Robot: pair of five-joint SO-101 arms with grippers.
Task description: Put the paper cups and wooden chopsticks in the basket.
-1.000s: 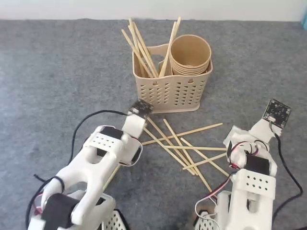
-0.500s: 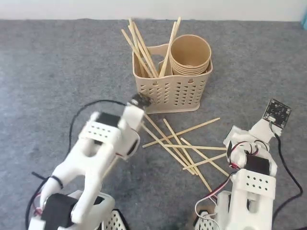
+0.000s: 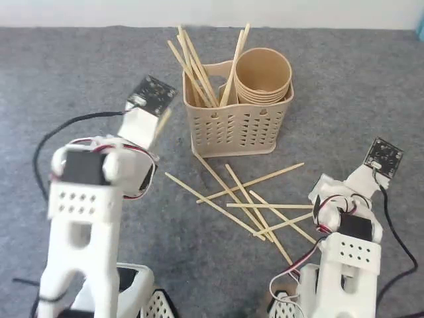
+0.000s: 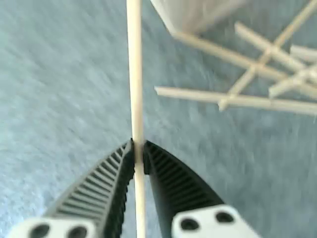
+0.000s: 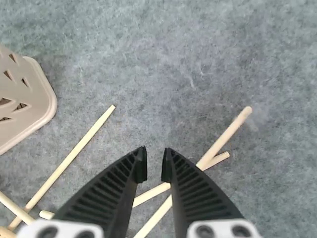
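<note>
Carpet [image 3: 66, 79], one basket [image 3: 232, 129], one cup stack [image 3: 263, 69], left claw [image 4: 138, 144] pinching one chopstick [image 4: 133, 59], right claw [image 5: 153, 154] ajar

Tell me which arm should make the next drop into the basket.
Left. The left gripper is shut on a chopstick, raised beside the basket. The right gripper is empty, low over the loose chopsticks.
</note>
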